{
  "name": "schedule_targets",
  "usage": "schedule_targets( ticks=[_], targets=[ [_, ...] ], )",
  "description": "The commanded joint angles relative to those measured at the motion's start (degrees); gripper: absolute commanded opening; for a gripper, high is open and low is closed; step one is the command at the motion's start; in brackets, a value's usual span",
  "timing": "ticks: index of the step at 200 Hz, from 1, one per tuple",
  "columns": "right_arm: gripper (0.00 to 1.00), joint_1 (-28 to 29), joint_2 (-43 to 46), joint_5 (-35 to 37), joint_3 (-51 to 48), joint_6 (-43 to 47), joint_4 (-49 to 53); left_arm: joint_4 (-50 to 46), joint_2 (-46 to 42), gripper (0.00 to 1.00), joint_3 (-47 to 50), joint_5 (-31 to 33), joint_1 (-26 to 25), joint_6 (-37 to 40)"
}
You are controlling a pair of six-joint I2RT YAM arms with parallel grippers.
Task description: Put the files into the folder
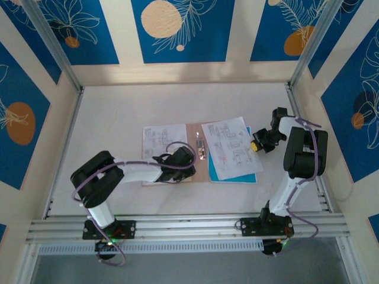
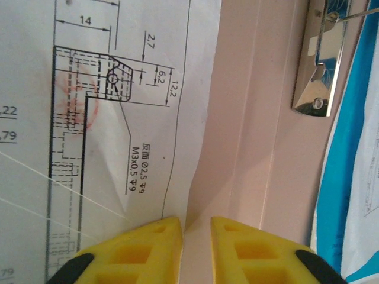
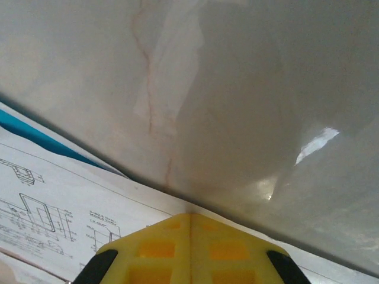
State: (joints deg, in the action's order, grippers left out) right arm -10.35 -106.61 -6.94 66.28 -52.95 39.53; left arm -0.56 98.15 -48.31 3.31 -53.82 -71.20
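Left gripper point(image 2: 194, 223) astride sheet point(image 2: 136, 177) edge

Sheets point(image 2: 118, 148): thin white paper, matt, lightly creased; the blue sheet point(image 2: 343, 154) looks just as matt. Folder point(image 2: 249, 148) is pinkish-brown card, matt and smooth with scored fold lines, and its clip point(image 2: 320, 65) is polished metal, mirror-bright. Table point(image 3: 249, 89) has a glossy marble-pattern top with glare spots; gripper fingers point(image 2: 142, 251) are matt yellow plastic.

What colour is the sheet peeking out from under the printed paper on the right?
Bright blue. The blue sheet shows best in the top external view.
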Motion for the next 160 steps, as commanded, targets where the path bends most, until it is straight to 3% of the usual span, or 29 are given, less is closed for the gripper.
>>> schedule_targets(
  ticks=[1, 30, 68, 104, 136, 160],
  targets=[
    [0.12, 1.3, 6.6, 3.5, -3.5, -0.8, 1.1, -2.0, -2.8, 0.26, 1.1, 1.7, -0.6, 1.8],
    [0.13, 2.6, 11.8, 6.4, -4.7, -0.1, 3.0, -5.6, -3.6, 0.35, -6.4, 1.8, -3.5, 5.6],
    [0.14, 3.2, 15.9, 7.9, -4.1, 1.4, 5.8, -16.9, 1.5, 0.36, -15.0, 3.0, -6.7, 5.1],
    [0.18, 7.4, 18.4, 10.2, -2.0, 3.5, 8.7, -17.2, 4.2, 0.36, -16.5, 2.4, -7.8, 3.9],
    [0.26, 13.9, 16.9, 11.6, 0.0, 5.0, 10.0, -17.6, 7.4, 0.36, -18.7, 1.5, -8.8, 3.4],
    [0.26, 16.6, 14.7, 11.2, 0.1, 5.2, 9.8, -16.9, 8.9, 0.34, -18.9, 1.1, -9.2, 2.8]
  ],
)
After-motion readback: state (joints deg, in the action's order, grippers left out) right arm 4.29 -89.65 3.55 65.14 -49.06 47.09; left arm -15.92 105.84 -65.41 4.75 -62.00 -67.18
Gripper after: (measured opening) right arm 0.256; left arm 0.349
